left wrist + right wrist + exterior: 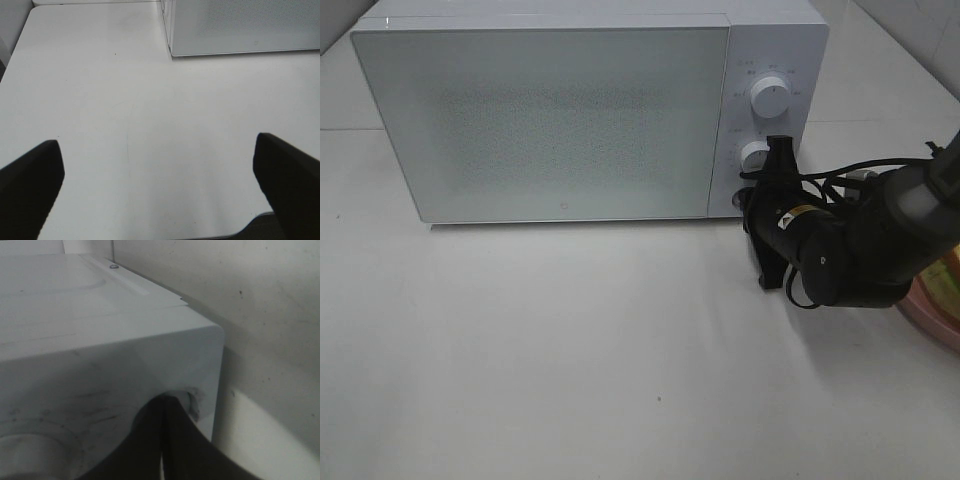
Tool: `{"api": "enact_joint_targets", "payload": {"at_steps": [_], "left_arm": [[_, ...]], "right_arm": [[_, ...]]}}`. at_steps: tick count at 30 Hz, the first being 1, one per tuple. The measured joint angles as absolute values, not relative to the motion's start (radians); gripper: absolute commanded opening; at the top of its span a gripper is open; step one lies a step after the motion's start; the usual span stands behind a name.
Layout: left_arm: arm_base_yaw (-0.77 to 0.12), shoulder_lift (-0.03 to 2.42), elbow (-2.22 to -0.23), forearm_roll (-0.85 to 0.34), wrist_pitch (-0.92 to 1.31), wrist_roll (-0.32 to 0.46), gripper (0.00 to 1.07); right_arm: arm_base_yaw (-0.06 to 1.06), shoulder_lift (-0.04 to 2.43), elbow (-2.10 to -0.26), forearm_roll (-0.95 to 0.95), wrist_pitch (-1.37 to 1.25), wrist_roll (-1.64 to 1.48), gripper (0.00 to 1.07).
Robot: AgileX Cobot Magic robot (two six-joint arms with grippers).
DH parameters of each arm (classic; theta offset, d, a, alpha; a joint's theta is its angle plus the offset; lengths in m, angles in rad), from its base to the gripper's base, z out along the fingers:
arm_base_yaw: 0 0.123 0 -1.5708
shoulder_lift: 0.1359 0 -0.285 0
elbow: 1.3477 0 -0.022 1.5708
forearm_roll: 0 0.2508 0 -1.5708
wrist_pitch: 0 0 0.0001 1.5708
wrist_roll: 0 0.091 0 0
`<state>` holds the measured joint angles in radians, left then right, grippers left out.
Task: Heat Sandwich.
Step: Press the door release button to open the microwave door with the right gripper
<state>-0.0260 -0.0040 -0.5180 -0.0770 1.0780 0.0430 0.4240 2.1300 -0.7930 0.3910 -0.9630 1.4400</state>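
The right fingers (182,445) are pressed together, tips against the microwave (540,120) front. The left fingers (30,182) are wide, holding nothing, over the worktop (150,125).

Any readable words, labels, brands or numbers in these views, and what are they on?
Nothing can be quoted.
Print around the microwave dials: too small to read.
Small mark low on its door: too small to read.
Yellow label on the right arm: blurred.
Wrist views: no text.
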Motion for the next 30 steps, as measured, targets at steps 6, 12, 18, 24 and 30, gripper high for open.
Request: {"api": "enact_joint_targets", "payload": {"at_steps": [6, 12, 18, 24, 30], "left_arm": [[-0.026, -0.004, -0.518, -0.077, 1.078, 0.043, 0.98], [-0.026, -0.004, -0.518, -0.077, 1.078, 0.043, 0.98], [-0.026, -0.004, -0.518, -0.077, 1.078, 0.043, 0.98], [-0.026, -0.004, -0.518, -0.077, 1.078, 0.043, 0.98], [-0.026, -0.004, -0.518, -0.077, 1.078, 0.043, 0.98]], "right_arm": [[0.434, 2.144, -0.824, 0.422, -0.951, 1.428, 0.0], [0.439, 2.159, -0.839, 0.435, -0.942, 1.421, 0.0], [0.44, 2.159, -0.843, 0.44, -0.934, 1.415, 0.0], [0.442, 2.159, -0.846, 0.444, -0.929, 1.414, 0.0], [0.442, 2.159, -0.846, 0.444, -0.925, 1.414, 0.0]]}}
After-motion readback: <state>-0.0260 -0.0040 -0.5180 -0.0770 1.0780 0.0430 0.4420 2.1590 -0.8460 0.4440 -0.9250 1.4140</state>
